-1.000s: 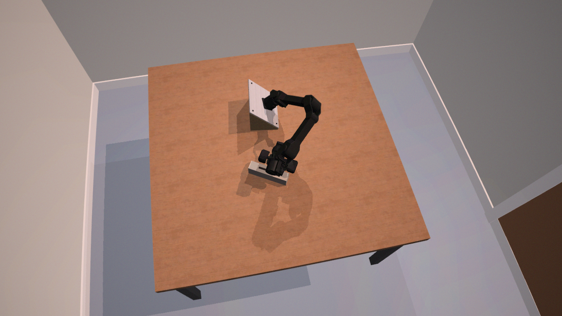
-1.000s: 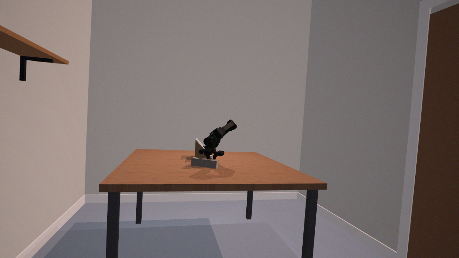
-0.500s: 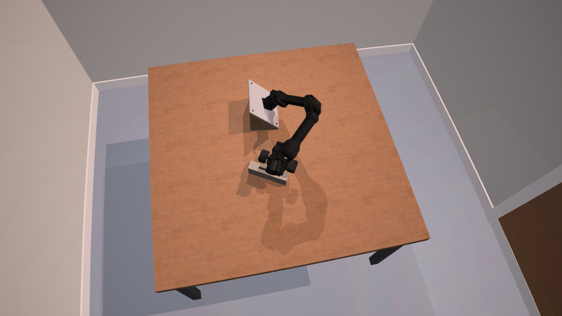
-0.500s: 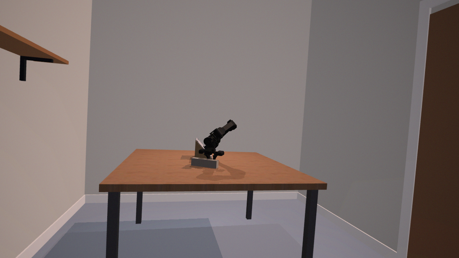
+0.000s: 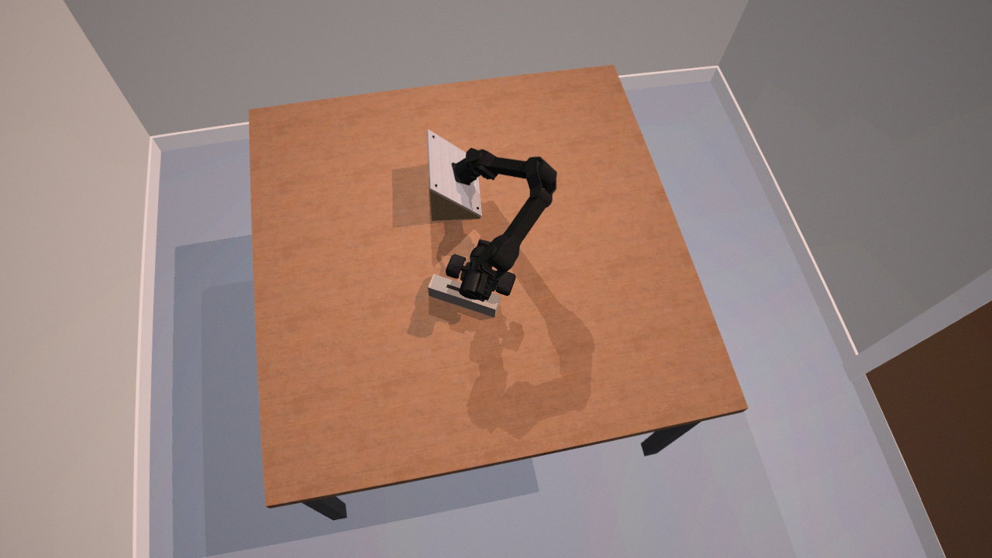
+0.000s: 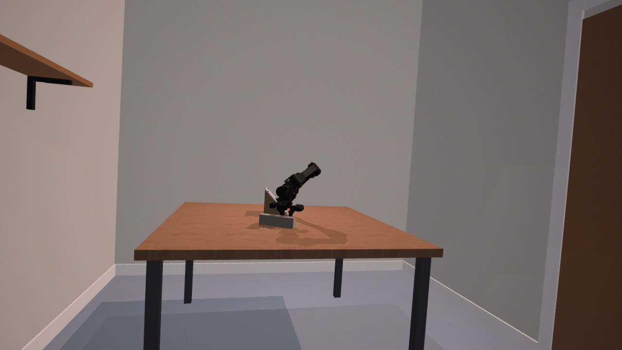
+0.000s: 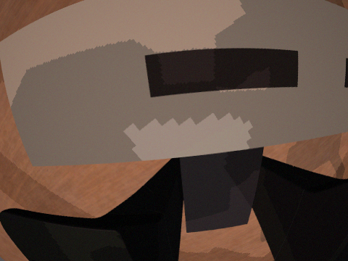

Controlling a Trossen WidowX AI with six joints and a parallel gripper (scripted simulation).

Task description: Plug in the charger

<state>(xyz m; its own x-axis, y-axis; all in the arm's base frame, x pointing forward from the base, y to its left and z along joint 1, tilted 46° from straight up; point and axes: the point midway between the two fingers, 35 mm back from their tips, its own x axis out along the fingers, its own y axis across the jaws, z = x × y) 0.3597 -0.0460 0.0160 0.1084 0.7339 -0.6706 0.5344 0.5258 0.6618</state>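
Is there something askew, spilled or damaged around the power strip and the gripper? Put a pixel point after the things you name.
Nothing stands out: the power strip [image 5: 439, 290] [image 6: 277, 220] [image 7: 83, 119] shows no visible damage, and the gripper [image 5: 477, 294] [image 6: 285, 213] [image 7: 209, 162] holds the dark charger [image 7: 220, 192] beside it.

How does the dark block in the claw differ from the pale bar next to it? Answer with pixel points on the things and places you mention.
The charger [image 7: 222, 192] is dark; the power strip [image 5: 460, 303] [image 6: 277, 220] [image 7: 80, 119] is pale grey.
The charger is gripped by the end effector [image 5: 473, 297] [image 7: 209, 162]; the strip rests on the table.
The charger is smaller than the long strip.
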